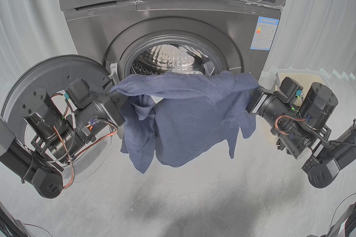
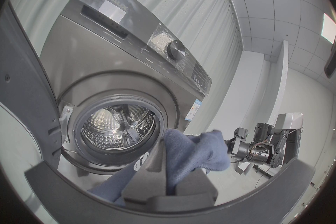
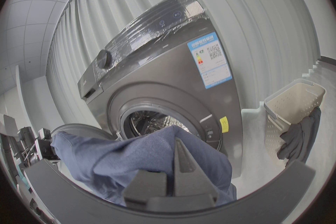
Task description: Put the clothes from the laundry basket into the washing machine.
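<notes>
The door [image 1: 48,82] of the washing machine [image 1: 92,30] stands wide open on the left. Just in front of it the left gripper [image 1: 120,99] is clenched on one end of a blue shirt [image 1: 185,115]. The shirt is stretched across in front of the drum opening [image 1: 172,58], with its top edge at the lower lip of the mouth and its body hanging down, clear of the floor. The right gripper [image 1: 254,99] is clamped on the other end.

Further right, the laundry basket [image 3: 294,102] stands on the floor beside the machine, and a dark grey garment [image 3: 301,137] is draped over its rim.

By my reckoning the job is barely begun. What I can see of the drum looks bare, and the shirt is out of the basket but not yet inside. It has to go in, then the grey piece. Whether more clothes lie in the basket I cannot tell.
</notes>
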Tool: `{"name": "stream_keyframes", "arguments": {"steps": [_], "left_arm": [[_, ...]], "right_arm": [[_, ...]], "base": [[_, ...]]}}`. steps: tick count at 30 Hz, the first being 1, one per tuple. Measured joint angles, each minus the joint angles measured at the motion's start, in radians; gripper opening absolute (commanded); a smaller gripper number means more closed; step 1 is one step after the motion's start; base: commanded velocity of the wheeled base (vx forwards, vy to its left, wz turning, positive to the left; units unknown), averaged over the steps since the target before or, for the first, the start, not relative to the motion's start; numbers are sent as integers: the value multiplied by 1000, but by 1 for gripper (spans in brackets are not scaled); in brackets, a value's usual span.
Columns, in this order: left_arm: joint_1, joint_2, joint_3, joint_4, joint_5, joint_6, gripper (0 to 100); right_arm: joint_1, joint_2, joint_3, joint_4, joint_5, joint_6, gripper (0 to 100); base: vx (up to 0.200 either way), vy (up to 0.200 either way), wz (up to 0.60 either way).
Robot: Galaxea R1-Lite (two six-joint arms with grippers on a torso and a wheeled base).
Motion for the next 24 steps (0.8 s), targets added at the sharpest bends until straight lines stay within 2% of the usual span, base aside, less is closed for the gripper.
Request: {"name": "stream_keyframes", "arguments": {"steps": [4, 8, 9, 19, 24], "left_arm": [[-22, 21, 1, 0, 2, 30, 0], [-33, 36, -4, 0, 9, 49, 0], [-35, 39, -8, 0, 13, 51, 0], [-51, 56, -36, 0, 30, 56, 0], [-53, 58, -47, 1, 41, 56, 0]], "right_arm": [[18, 4, 38, -1, 23, 4, 0], [73, 24, 72, -29, 39, 9, 0], [85, 35, 80, -37, 40, 9, 100], [266, 178, 183, -50, 47, -5, 100], [322, 257, 224, -99, 52, -15, 100]], "base": [[0, 0, 0], [0, 0, 0], [0, 0, 0], [0, 0, 0], [0, 0, 0]]}}
